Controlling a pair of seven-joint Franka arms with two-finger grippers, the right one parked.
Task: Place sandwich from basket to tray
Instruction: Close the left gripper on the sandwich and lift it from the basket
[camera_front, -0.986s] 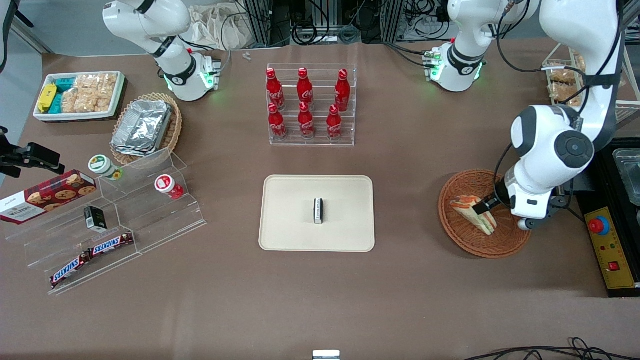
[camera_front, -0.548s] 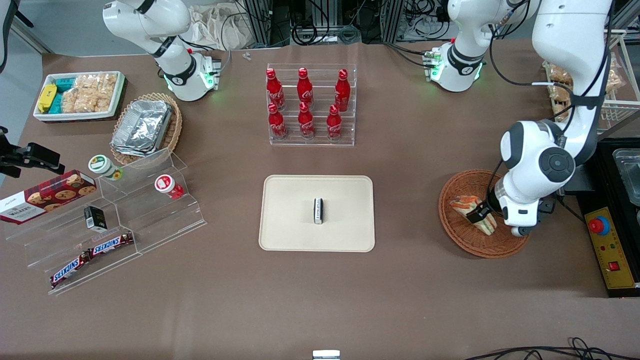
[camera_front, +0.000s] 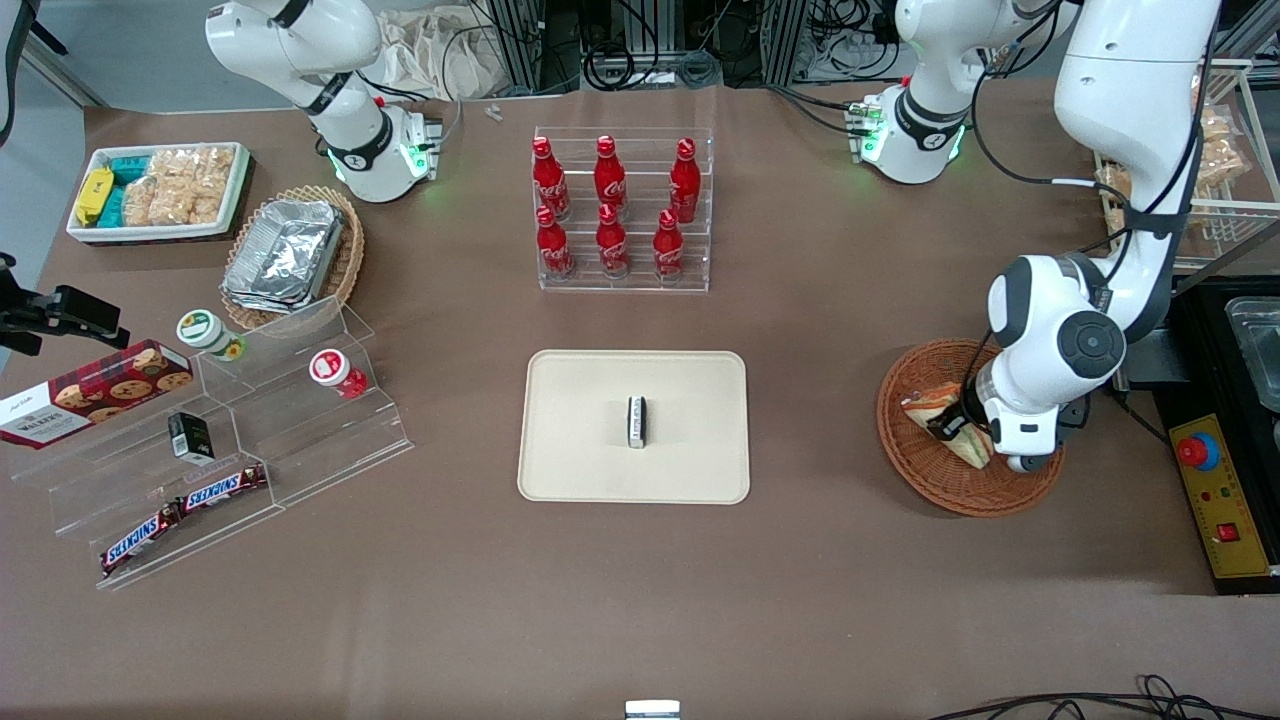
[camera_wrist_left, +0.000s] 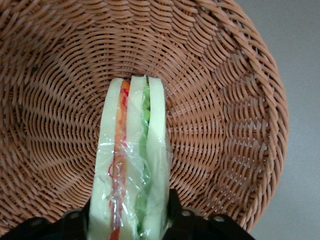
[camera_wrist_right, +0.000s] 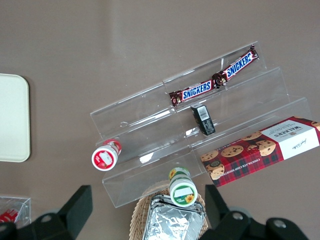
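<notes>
The sandwich (camera_front: 922, 404), a clear-wrapped wedge of pale bread with orange and green layers, lies in the round reddish-brown wicker basket (camera_front: 960, 500) toward the working arm's end of the table. My gripper (camera_front: 948, 420) is down in the basket, shut on the sandwich. In the left wrist view the sandwich (camera_wrist_left: 131, 165) stands between the gripper (camera_wrist_left: 127, 220), and a black finger (camera_wrist_left: 173, 210) presses each bread face. The basket (camera_wrist_left: 230, 100) weave fills most of the rest of that view. The cream tray (camera_front: 580, 450) lies at the table's middle, well apart from the basket.
A small black-and-white block (camera_front: 636, 421) stands on the tray. A clear rack of red bottles (camera_front: 620, 215) stands farther from the camera than the tray. Acrylic steps with snacks (camera_front: 220, 430), a foil-container basket (camera_front: 290, 255) and a white snack bin (camera_front: 160, 190) sit toward the parked arm's end.
My gripper has come almost straight down onto the sandwich. The sandwich has shifted slightly in the basket.
</notes>
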